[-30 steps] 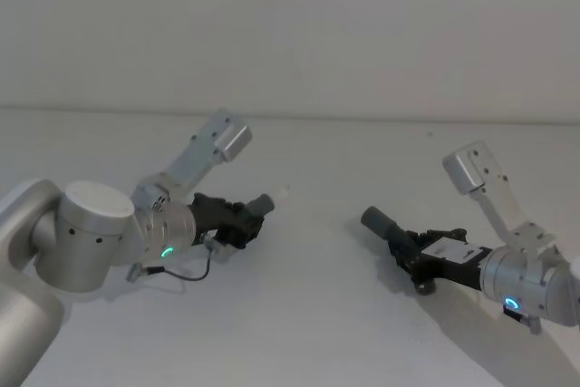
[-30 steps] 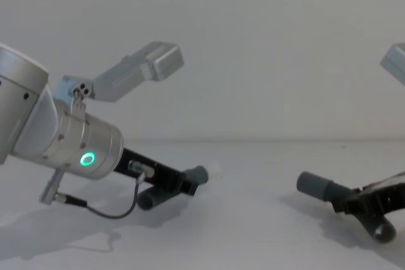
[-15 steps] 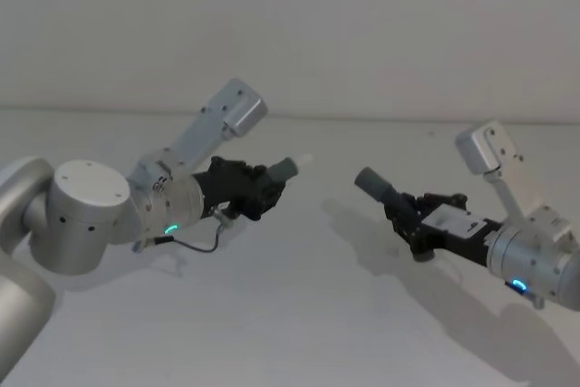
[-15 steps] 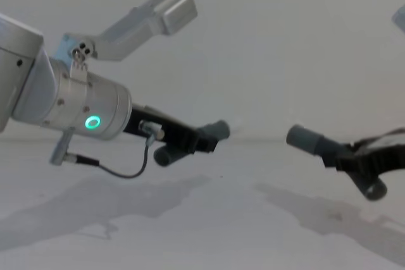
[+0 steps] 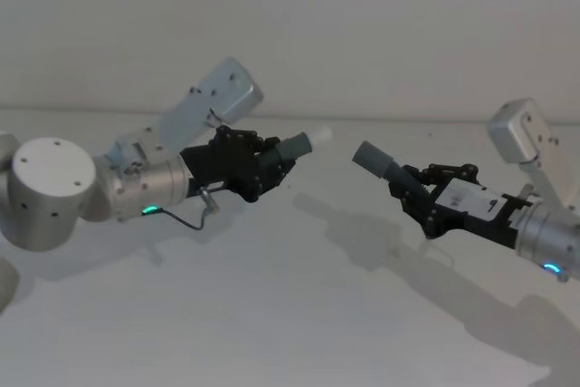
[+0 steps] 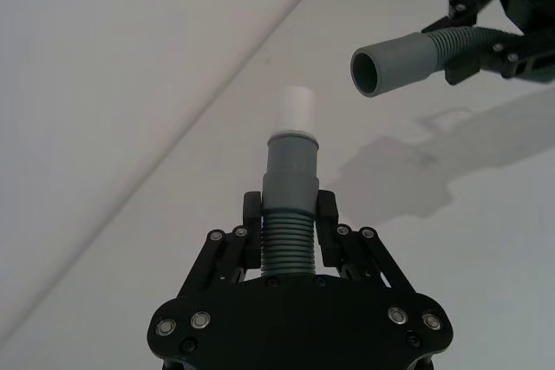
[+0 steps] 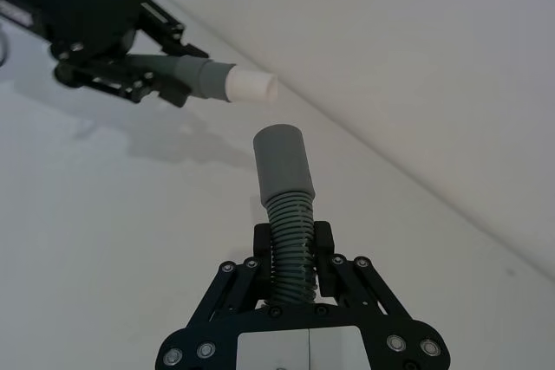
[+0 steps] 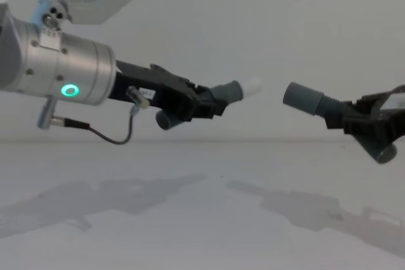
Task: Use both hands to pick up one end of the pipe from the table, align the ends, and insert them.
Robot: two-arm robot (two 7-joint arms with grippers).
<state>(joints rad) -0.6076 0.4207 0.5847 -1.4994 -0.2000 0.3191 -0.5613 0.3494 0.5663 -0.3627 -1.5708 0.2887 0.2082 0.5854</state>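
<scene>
Both pipe pieces are held in the air above the table. My left gripper is shut on the ribbed part of the left pipe piece, whose grey cuff ends in a white tip pointing right. My right gripper is shut on the right pipe piece, its open grey cuff facing left. A small gap separates the white tip from that cuff; the tip sits slightly higher. In the left wrist view the left gripper holds its piece upright, the other cuff ahead.
The white table below carries the shadows of both arms. A plain white wall stands behind. A thin black cable hangs under the left wrist.
Both arms have risen from the table with their pipe pieces and moved toward each other. The gap between the white tip and the open cuff has shrunk.
</scene>
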